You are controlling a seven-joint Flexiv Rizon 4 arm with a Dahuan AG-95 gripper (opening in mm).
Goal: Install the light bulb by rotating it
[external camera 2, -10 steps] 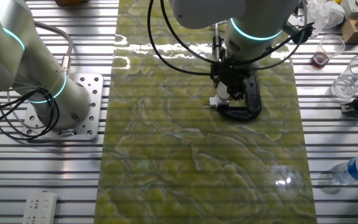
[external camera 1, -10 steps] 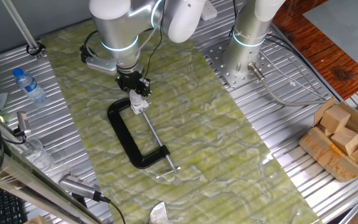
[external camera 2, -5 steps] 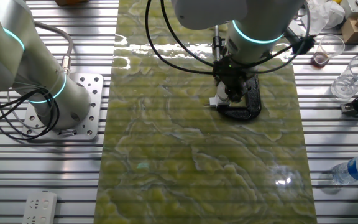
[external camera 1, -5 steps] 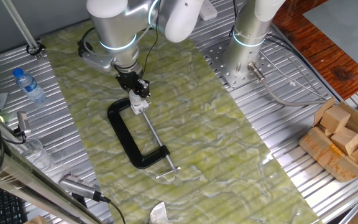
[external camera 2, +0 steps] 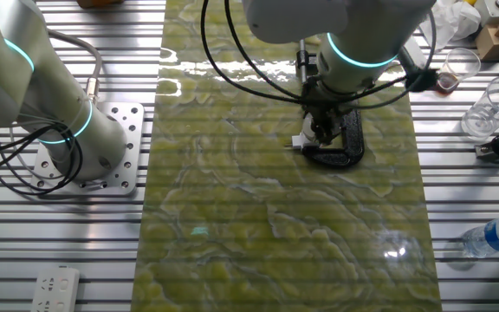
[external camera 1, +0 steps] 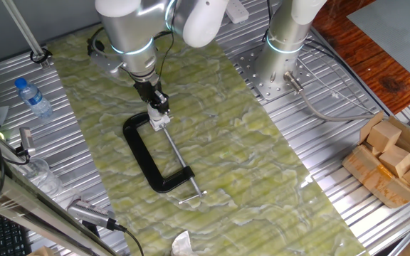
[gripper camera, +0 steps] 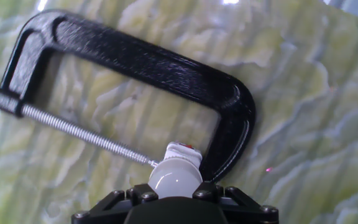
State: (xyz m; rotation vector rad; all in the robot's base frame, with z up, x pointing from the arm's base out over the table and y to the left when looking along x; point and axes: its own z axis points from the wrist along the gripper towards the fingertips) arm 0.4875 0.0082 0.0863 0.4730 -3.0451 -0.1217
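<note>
The light bulb (gripper camera: 176, 172) is small, white and rounded, with an orange mark on its white base (gripper camera: 181, 151). It sits at the closed end of the black C-clamp (gripper camera: 148, 59), where the tip of the steel screw (gripper camera: 73, 127) meets the clamp's jaw. My gripper (gripper camera: 176, 190) is shut on the bulb, its black fingers on either side of the glass. In one fixed view the gripper (external camera 1: 159, 107) points down on the bulb (external camera 1: 161, 121) at the top of the clamp (external camera 1: 137, 153). The other fixed view shows the bulb (external camera 2: 304, 141) partly hidden under the gripper (external camera 2: 321, 132).
A second arm's base (external camera 1: 285, 50) stands at the back right of the green mat (external camera 1: 233, 163). A water bottle (external camera 1: 33, 97) stands at the left. A cardboard box of wooden blocks (external camera 1: 393, 160) sits at the right. Plastic cups (external camera 2: 457, 69) stand off the mat.
The wrist has turned about its own axis while staying on the bulb. The clamp has not shifted on the mat.
</note>
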